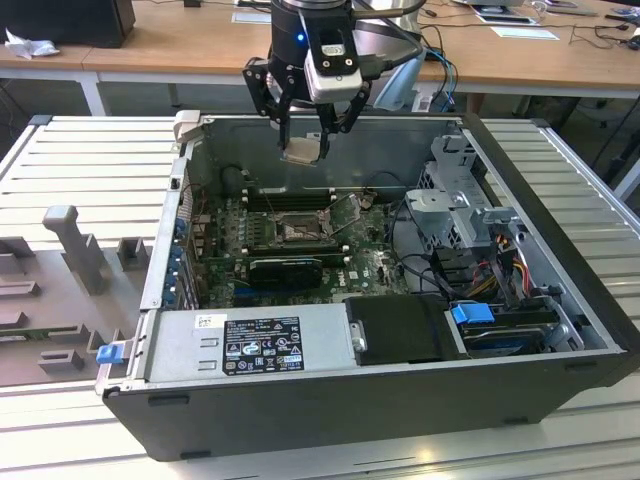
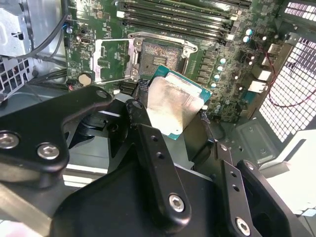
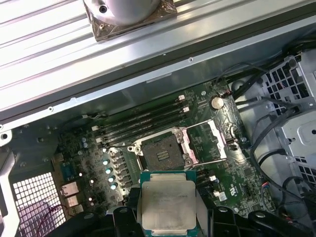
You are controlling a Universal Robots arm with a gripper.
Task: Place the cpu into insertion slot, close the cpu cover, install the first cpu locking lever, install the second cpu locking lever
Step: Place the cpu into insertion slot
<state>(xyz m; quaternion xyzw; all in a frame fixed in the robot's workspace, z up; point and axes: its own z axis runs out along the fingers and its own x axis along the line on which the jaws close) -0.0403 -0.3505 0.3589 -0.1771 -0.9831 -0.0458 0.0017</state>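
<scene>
End effector [image 1: 304, 146] points straight down over the open computer case [image 1: 400, 410], fingers clamped on the cpu [image 1: 301, 152]; cpu hangs above the bare insertion slot [image 1: 297, 231]; cpu cover [image 3: 211, 142] swung open.

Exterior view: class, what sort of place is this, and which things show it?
Probably a robotics lab or assembly workshop: an open black desktop computer case lies on a ribbed aluminium table, wooden desks stand behind, and a black robot pincer holds a small square silvery cpu above it.
</scene>
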